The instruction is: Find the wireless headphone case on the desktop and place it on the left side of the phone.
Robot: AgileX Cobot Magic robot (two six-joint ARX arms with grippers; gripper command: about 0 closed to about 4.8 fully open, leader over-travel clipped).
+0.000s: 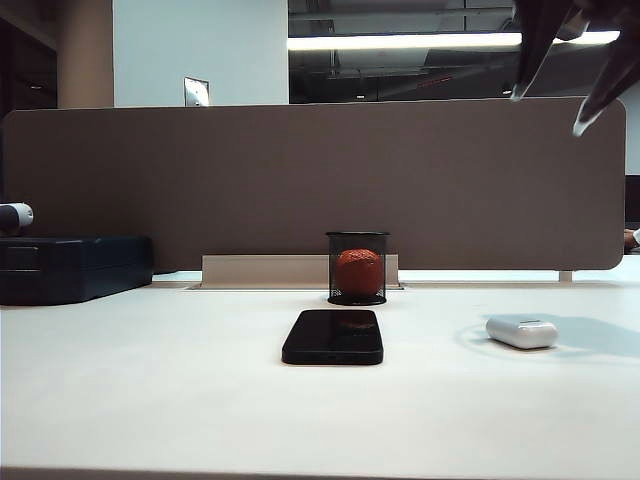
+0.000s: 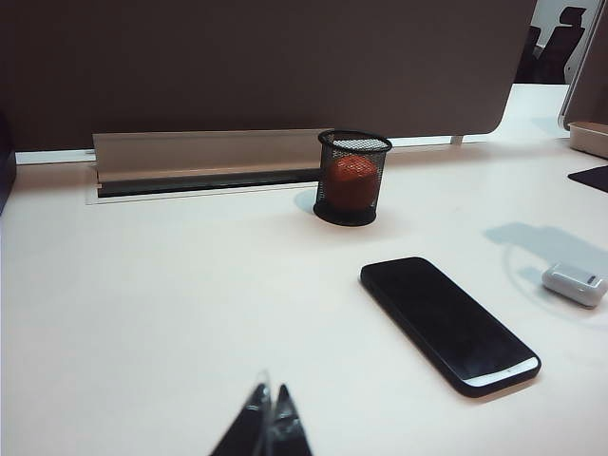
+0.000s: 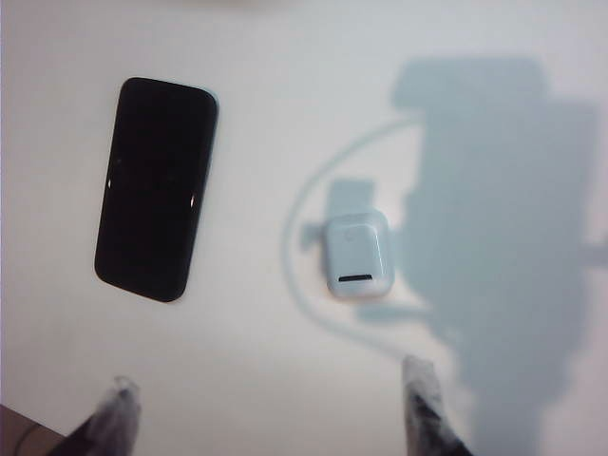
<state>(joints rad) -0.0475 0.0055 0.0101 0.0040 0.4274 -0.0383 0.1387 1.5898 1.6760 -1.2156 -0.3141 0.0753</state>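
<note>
Right gripper [image 3: 269,404] hung high above the desktop [image 1: 150,400], fingers spread wide and holding nothing. In the exterior view it [image 1: 553,95] showed at the upper right corner, in front of the partition panel [image 1: 300,180], fingertips pointing down. From its wrist camera the two fingertips [image 3: 114,404] framed the surface from above, with the wireless headphone case [image 3: 358,254] lying below, nearer one fingertip than the other, not touched by either.

Left gripper [image 2: 269,418] hung well above the near part of the desktop, its fingertips pressed together and nothing between them; it was well apart from every object.

Wireless headphone case: flat on the desktop, to the right of the phone [image 1: 333,336] in the exterior view, clearly apart from it. White, glossy, a dark slot visible on one face. Arm shadow fell on the surface beside and over it.

Phone: flat, screen up, roughly mid-table, long axis running front to back.

Behind the phone, near the partition: black mesh cup [image 1: 357,267], upright, with a red ball [image 1: 358,271] inside. Cable slot [image 2: 209,161] ran along the partition base. Dark box [image 1: 75,268] stood at the far left edge of the desktop.
</note>
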